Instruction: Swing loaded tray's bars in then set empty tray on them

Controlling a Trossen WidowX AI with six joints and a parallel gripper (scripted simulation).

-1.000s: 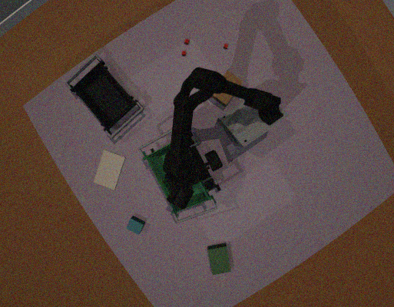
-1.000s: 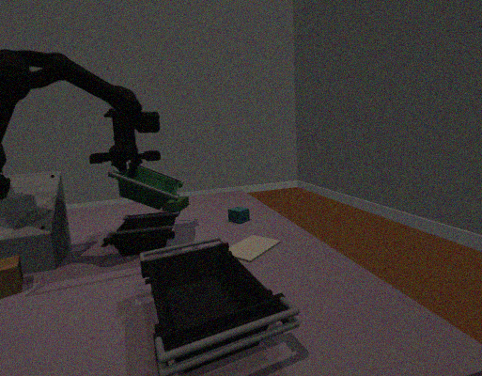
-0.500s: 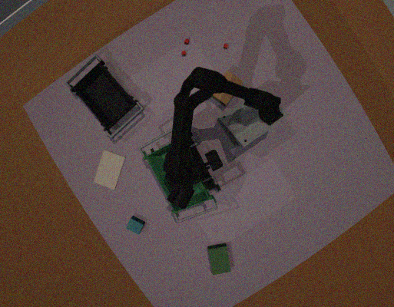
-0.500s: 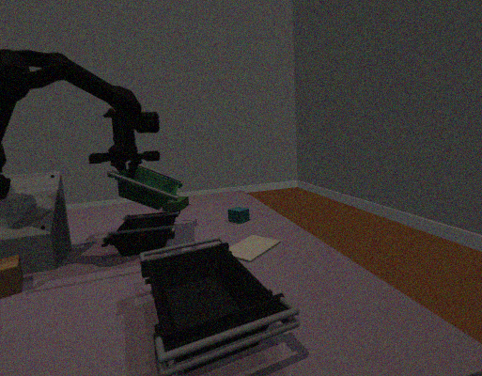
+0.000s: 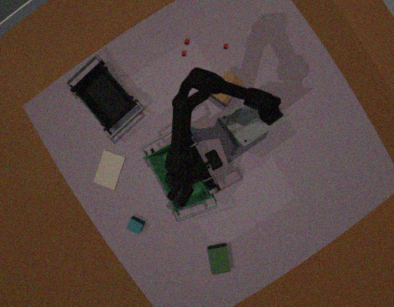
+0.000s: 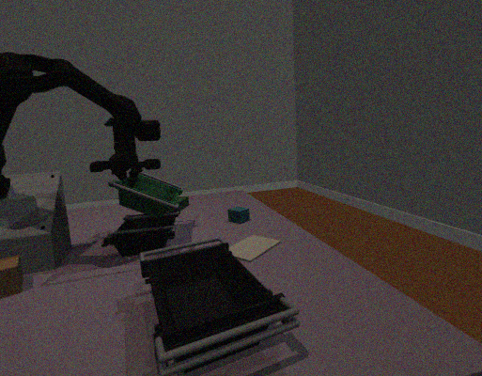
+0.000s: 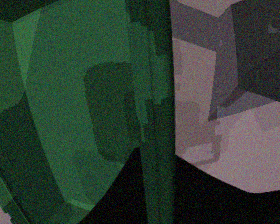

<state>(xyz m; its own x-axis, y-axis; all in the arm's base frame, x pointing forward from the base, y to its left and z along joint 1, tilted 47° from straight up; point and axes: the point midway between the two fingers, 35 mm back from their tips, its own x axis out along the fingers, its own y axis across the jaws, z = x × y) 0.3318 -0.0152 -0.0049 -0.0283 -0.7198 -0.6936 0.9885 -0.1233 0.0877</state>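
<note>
My gripper (image 6: 130, 176) (image 7: 148, 153) is shut on one long side wall of the green tray (image 5: 157, 163) (image 6: 149, 199) (image 7: 70, 100). The green tray hangs in the air, tilted, with its gripped side higher. It looks empty, and its wire bars stick out past its ends. A dark tray (image 6: 140, 242) stands on the table below it, largely hidden by the green tray and arm in the top view. Its contents do not show, and I cannot tell how its bars stand. A gap between the two trays cannot be made out clearly.
Another black tray (image 5: 103, 97) (image 6: 206, 298) stands apart, with bars at its ends. A grey box (image 5: 246, 130), an orange block (image 5: 223, 97), a cream plate (image 5: 109, 170) (image 6: 254, 247), a teal block (image 5: 135, 226) (image 6: 239, 215), a green block (image 5: 219, 259) and red cubes (image 5: 187, 41) lie around.
</note>
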